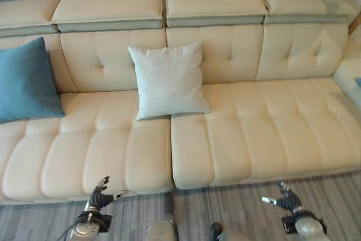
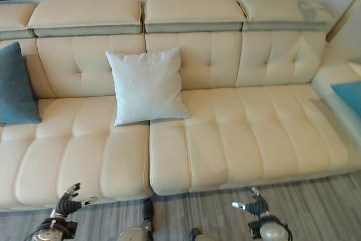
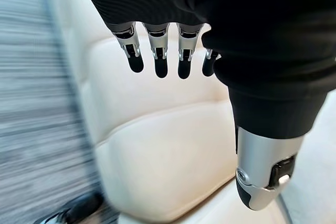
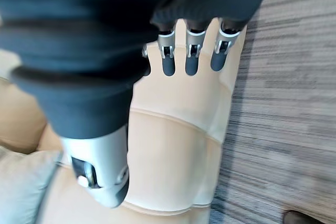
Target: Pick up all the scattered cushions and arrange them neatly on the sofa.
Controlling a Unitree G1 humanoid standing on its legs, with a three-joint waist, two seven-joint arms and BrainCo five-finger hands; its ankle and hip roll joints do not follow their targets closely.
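With the left hand and right hand both empty, fingers relaxed, low before the sofa, a white cushion and blue cushion lean on its backrest; next step, likely: locate any remaining cushion.

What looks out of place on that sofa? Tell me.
Little stands out. The white cushion leans slightly tilted against the backrest, straddling the seam between two seats. The blue cushion stands at the sofa's left end. Both hands hang open, holding nothing.
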